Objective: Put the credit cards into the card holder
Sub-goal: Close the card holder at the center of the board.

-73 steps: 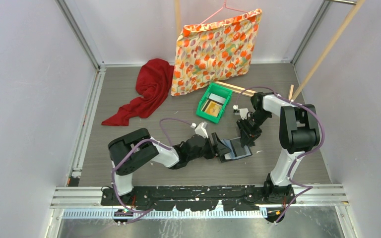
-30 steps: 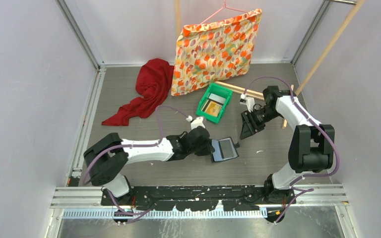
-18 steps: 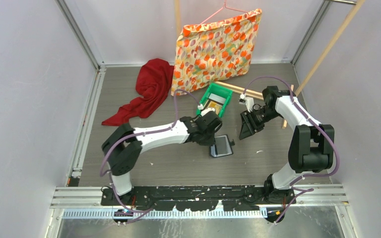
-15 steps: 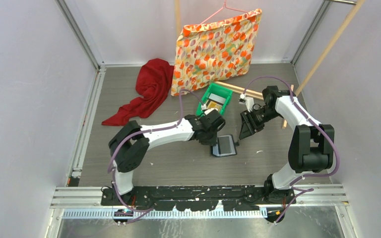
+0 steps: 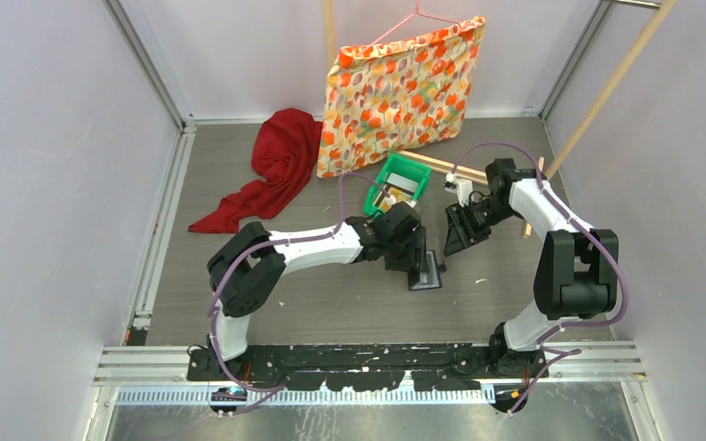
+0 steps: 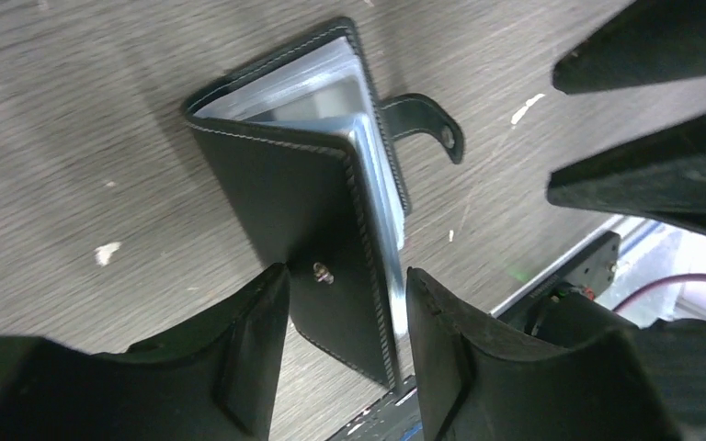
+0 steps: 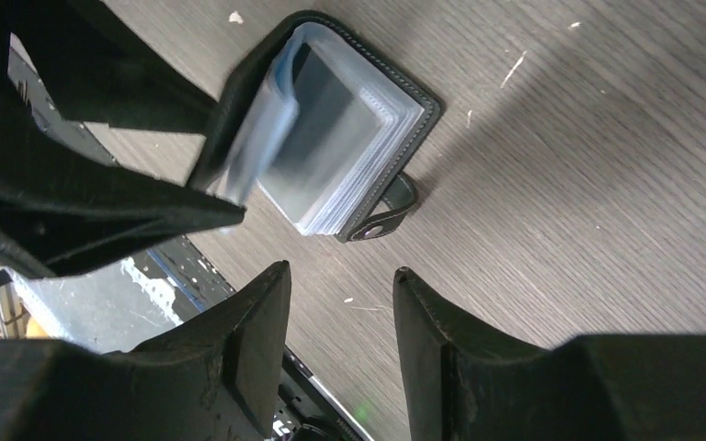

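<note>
The card holder [image 5: 426,272] is a black wallet lying half open on the table, one cover standing up over its shiny pocket pages [image 7: 340,156], the snap tab sticking out sideways. My left gripper [image 5: 415,257] hangs just over it, open. In the left wrist view the raised cover [image 6: 294,202] shows between the parted fingers [image 6: 257,358], with no clear gaps at the sides. My right gripper [image 5: 450,241] hovers open and empty just right of the holder; its fingers [image 7: 257,340] frame bare table near the tab. The credit cards [image 5: 405,185] lie in the green tray, partly hidden by my left arm.
The green tray [image 5: 411,163] sits just behind the left wrist. A red cloth [image 5: 276,165] lies at the back left and a floral bag [image 5: 404,87] hangs on a hanger at the back. Wooden sticks [image 5: 607,87] lean at the right wall.
My left arm turned its gripper, which ended close to where it was. The holder went from lying flat open to half folded, and the left jaws opened off it. The right arm rose.
</note>
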Robot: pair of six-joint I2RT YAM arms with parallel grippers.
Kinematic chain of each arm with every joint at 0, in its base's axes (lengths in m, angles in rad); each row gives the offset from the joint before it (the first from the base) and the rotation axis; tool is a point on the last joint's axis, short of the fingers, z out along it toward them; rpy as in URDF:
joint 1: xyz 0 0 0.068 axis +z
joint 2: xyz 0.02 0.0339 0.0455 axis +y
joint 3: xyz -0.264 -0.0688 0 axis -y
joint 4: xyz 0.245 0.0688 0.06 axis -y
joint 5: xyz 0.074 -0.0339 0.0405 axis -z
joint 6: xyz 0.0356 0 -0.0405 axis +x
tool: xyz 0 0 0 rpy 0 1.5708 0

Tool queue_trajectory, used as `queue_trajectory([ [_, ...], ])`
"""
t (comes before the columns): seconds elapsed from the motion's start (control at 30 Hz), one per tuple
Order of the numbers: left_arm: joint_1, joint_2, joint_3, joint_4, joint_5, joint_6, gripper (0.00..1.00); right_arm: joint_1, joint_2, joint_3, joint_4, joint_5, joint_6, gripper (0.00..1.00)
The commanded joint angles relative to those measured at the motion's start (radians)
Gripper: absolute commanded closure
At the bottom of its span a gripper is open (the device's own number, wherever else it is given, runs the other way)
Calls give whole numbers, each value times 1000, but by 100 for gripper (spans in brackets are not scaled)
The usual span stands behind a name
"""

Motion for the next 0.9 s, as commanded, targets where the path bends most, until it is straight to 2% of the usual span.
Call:
queue_trajectory([
  [0.0,-1,-30,-32,202,113,-24,48,2,13,1,43,37,43,50],
  [0.23,12,33,-118,477,186,-63,52,-57,11,8,18,-38,25,51],
  [0.5,25,66,-193,678,219,-100,59,-68,35,20,-22,-152,-6,54],
  [0.73,25,93,-214,758,227,-113,60,-67,128,56,-71,-257,-10,66],
  [0.87,30,102,-223,778,226,-113,59,-52,201,72,-86,-226,-14,73],
])
